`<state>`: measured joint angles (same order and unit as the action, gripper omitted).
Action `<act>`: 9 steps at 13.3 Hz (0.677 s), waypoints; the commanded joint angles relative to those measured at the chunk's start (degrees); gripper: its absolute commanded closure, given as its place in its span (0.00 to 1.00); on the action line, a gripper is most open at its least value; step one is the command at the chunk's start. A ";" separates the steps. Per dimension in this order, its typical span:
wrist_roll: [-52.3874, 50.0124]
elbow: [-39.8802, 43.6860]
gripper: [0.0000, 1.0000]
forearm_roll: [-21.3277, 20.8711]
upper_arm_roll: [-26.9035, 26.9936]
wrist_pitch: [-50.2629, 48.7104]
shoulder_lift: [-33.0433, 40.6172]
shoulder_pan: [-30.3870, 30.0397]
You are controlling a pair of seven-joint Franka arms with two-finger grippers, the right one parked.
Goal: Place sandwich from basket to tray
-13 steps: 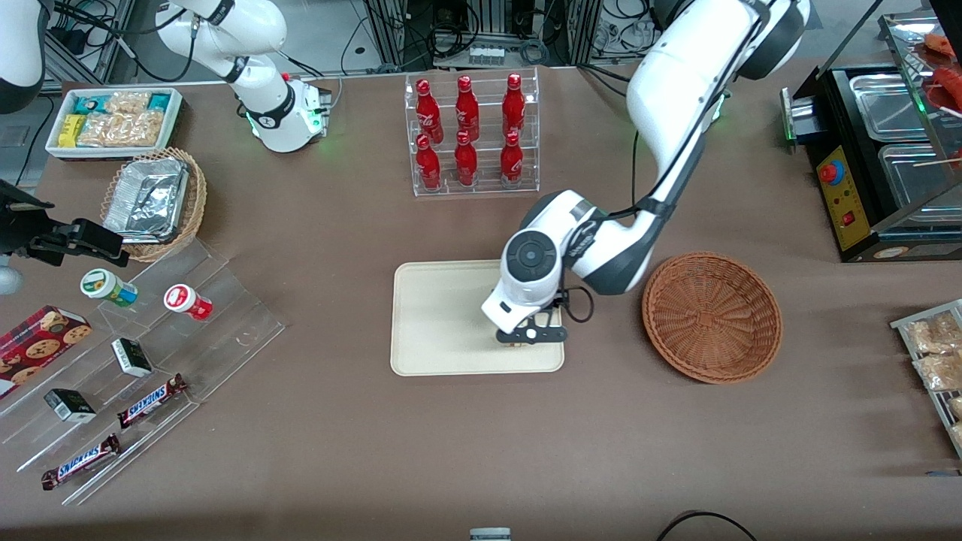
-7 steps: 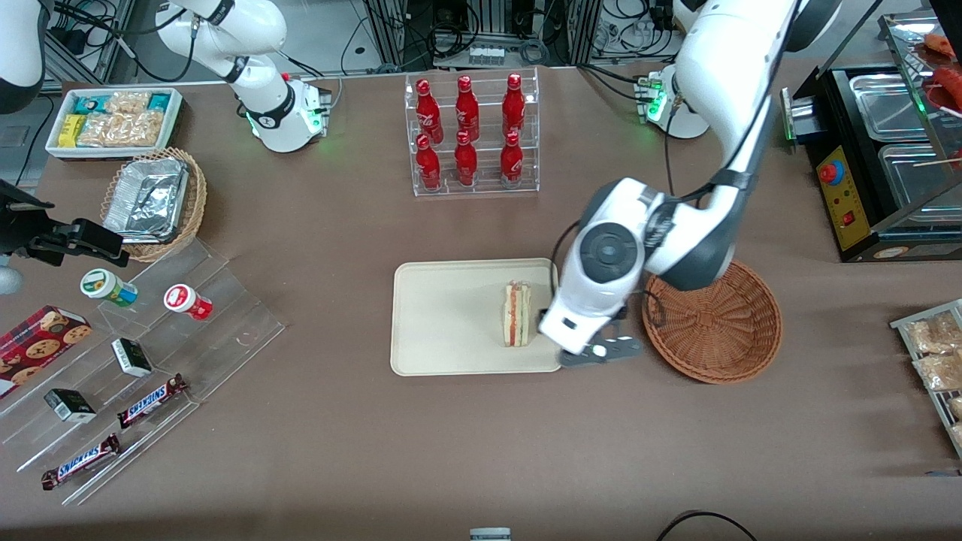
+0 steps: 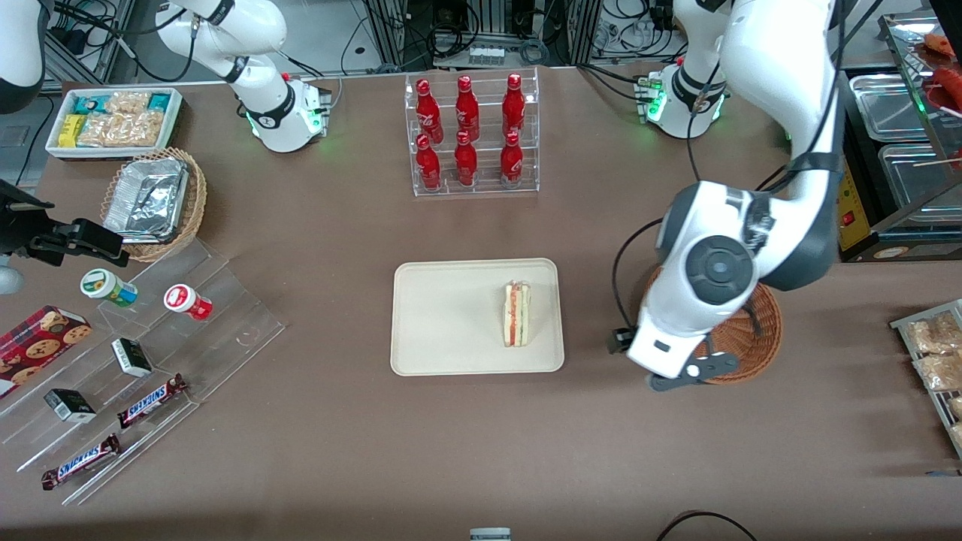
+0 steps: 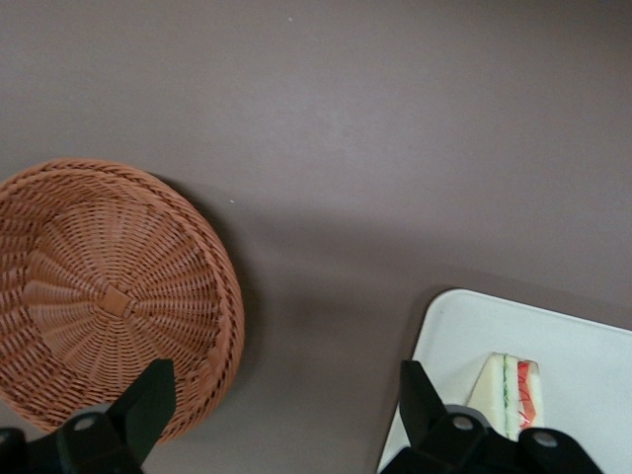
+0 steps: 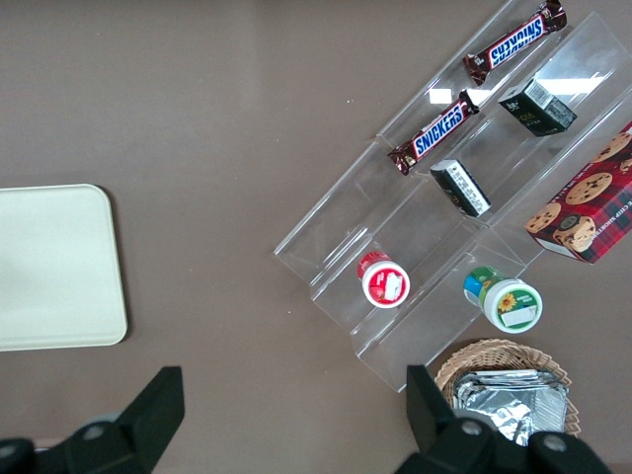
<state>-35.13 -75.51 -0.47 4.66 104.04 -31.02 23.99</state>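
Note:
The sandwich (image 3: 517, 314) stands on its edge on the cream tray (image 3: 443, 315), near the tray's end that faces the basket; its red and green filling shows along the cut edge. The wrist view also shows the sandwich (image 4: 509, 390) and the tray (image 4: 553, 336). The reddish-brown wicker basket (image 3: 760, 334) holds nothing, and the arm covers part of it. My gripper (image 3: 669, 364) hangs open above the bare table between tray and basket, by the basket's rim (image 4: 109, 296). Nothing is between its fingers (image 4: 148, 400).
A clear rack of red bottles (image 3: 471, 135) stands farther from the camera than the tray. A black appliance (image 3: 879, 165) and packets (image 3: 936, 353) sit at the working arm's end. Acrylic steps with snacks (image 3: 150, 353), a foil-lined basket (image 3: 154, 199) and a white bin (image 3: 113, 120) lie toward the parked arm's end.
My gripper let go of the sandwich on the tray, opened, and swung away toward the basket. The sandwich stays where it was set down.

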 commanded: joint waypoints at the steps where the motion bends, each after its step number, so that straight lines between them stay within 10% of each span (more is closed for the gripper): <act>1: 1.02 0.10 0.00 1.09 1.23 -2.25 2.19 0.53; 9: 7.07 0.10 0.00 0.38 -12.82 -15.59 10.27 -19.92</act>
<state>-30.67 -75.29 -0.33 -5.31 92.46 -23.34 8.00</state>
